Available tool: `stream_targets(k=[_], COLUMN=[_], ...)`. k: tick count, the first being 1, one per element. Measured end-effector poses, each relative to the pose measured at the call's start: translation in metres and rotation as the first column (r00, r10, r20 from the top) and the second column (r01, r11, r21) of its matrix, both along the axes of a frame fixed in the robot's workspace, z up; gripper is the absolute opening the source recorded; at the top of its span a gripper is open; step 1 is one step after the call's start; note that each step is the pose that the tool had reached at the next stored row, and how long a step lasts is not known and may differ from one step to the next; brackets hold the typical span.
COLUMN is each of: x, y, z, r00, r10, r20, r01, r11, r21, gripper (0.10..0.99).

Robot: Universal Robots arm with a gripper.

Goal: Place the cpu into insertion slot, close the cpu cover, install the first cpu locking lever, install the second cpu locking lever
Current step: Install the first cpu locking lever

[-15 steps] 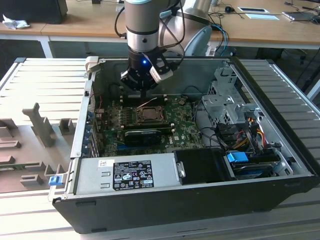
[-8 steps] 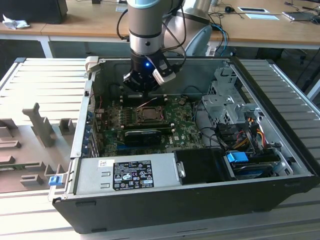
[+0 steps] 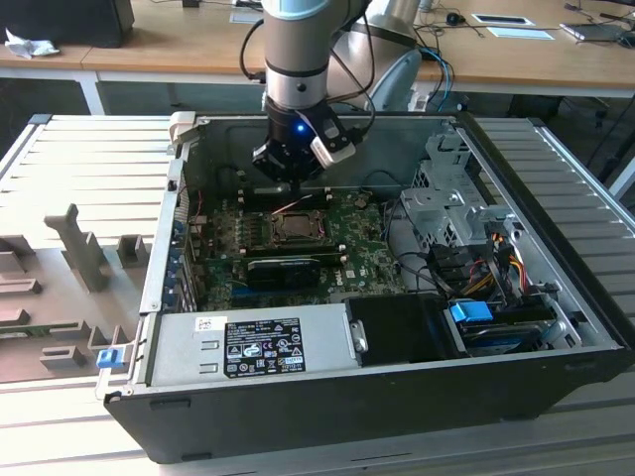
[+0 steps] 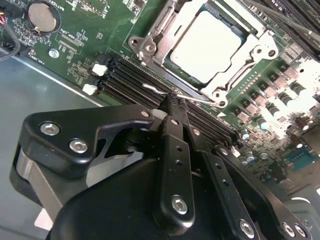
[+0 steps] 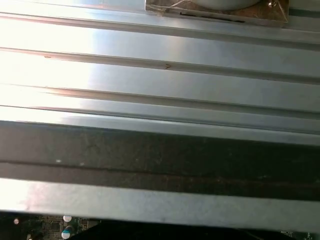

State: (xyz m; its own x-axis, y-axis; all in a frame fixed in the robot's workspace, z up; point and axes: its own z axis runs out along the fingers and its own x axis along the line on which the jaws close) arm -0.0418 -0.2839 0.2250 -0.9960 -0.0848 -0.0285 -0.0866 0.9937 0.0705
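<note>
The cpu (image 4: 209, 44) sits in the insertion slot (image 4: 150, 47), the cpu cover (image 4: 250, 55) apparently down; my fingers (image 4: 172, 107) are clenched at a locking lever (image 4: 192, 96), not yet latched.

Even, bright room light. Glare whitens the cpu (image 4: 207, 46) ahead of the hand (image 4: 173, 100); the ribbed worktop (image 5: 150, 80) gleams, softly blurred.

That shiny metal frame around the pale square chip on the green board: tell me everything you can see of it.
The cpu cover is a thin silvery metal frame with a large square window. It lies closed, flat over the cpu, whose pale face shows through the window. Its corners have rounded tabs with screw heads. A thin wire lever runs along the edge nearest the gripper, whose tips are right at that lever.
</note>
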Motion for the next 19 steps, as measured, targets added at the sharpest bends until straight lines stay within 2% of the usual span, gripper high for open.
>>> stream_targets(k=[9, 15, 19], x=[0.0024, 0.0096, 0.0108], y=[-0.0024, -0.0023, -0.0023], z=[-0.0017, -0.0077, -0.0097], r00=[1.0000, 1.0000, 1.0000], r10=[0.000, 0.000, 0.000], r20=[0.0001, 0.0001, 0.0001], r01=[0.000, 0.000, 0.000], r11=[1.0000, 1.0000, 1.0000], r21=[0.000, 0.000, 0.000], gripper=[0.106, 0.106, 0.106])
